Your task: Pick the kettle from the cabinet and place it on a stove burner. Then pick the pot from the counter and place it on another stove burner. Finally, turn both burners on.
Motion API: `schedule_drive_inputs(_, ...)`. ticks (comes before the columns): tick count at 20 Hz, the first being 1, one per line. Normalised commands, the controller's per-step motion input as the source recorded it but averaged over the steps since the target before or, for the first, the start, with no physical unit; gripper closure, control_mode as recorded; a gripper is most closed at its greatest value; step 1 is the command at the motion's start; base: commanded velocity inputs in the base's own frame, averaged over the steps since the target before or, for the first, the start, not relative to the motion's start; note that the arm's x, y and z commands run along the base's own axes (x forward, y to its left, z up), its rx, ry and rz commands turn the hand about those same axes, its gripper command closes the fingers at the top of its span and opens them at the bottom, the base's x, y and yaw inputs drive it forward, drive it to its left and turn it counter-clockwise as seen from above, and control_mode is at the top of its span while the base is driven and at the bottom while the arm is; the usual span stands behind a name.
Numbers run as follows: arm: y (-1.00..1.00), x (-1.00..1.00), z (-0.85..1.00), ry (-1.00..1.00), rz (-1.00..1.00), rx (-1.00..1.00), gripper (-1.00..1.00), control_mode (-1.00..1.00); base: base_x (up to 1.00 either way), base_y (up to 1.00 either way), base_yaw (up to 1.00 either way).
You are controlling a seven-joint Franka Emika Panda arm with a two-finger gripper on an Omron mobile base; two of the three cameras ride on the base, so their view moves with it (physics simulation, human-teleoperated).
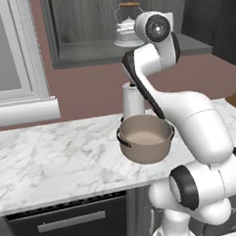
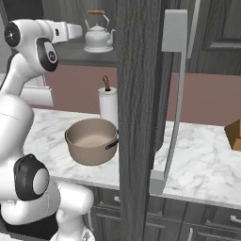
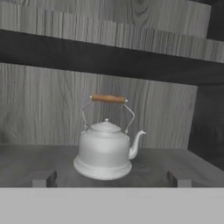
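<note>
One squat white-silver kettle (image 3: 105, 151) (brown wooden handle top) stands upright.

Arm (image 1: 159, 34) hides kettle (image 1: 126, 30) right side; cardboard box (image 2: 234, 134) cut off.

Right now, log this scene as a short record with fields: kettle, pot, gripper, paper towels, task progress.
kettle: upright on the cabinet shelf, spout to the right in the hand view, untouched
pot: on the marble counter, empty, upright
gripper: open, level with the shelf, facing the kettle, short of it
paper towels: roll standing just behind the pot
task progress: nothing moved yet; kettle pickup comes first
</note>
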Motion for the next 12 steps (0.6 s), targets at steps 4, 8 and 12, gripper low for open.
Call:
schedule_drive_inputs(4,0.0,0.28,0.22,0.07,0.0,0.0,-1.0,-1.0,0.0,0.0,0.0)
schedule_drive_inputs(8,0.0,0.37,0.07,0.02,0.0,0.0,-1.0,-1.0,0.0,0.0,0.0)
schedule_drive_inputs(12,0.0,0.35,0.0,-0.05,0.0,0.0,-1.0,-1.0,0.0,0.0,0.0)
